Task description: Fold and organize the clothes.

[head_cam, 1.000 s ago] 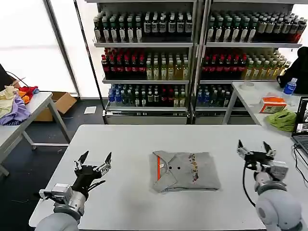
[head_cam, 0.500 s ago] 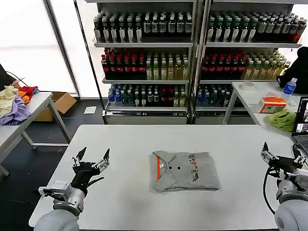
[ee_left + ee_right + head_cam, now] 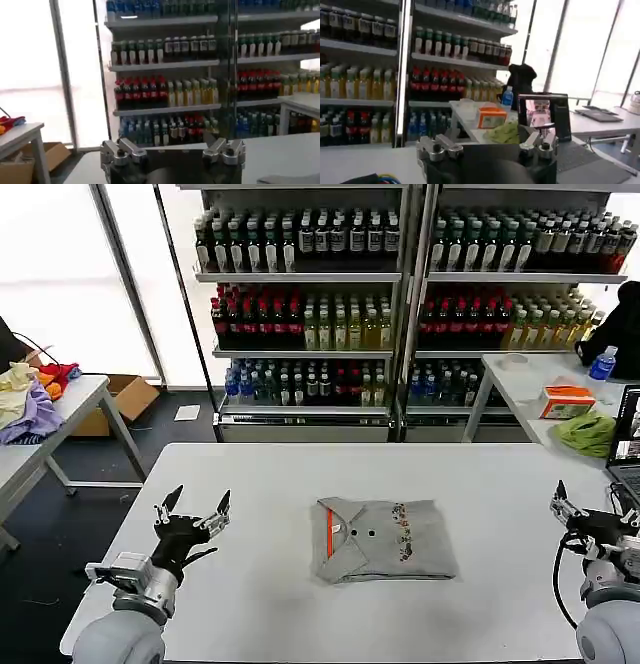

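Observation:
The clothes (image 3: pixel 385 539) lie as one folded light grey stack in the middle of the white table (image 3: pixel 270 604), with an orange stripe, buttons and a small multicoloured print showing on top. My left gripper (image 3: pixel 193 512) is raised over the table's left part, open and empty, well apart from the stack. My right gripper (image 3: pixel 588 512) stands open and empty at the table's right edge. In the left wrist view the left gripper (image 3: pixel 172 150) has its fingers spread, facing the shelves. The right gripper (image 3: pixel 489 147) in the right wrist view is spread the same way.
Drink shelves (image 3: pixel 400 284) stand behind the table. A side table at the left holds coloured garments (image 3: pixel 30 399), with a cardboard box (image 3: pixel 125 399) on the floor beside it. At the right, another table carries an orange box (image 3: pixel 567 401), a green cloth (image 3: pixel 590 432) and a laptop (image 3: pixel 628 439).
My right gripper has drawn back to the right, away from the folded stack, to the table's edge. The left gripper has barely shifted. The stack has not moved.

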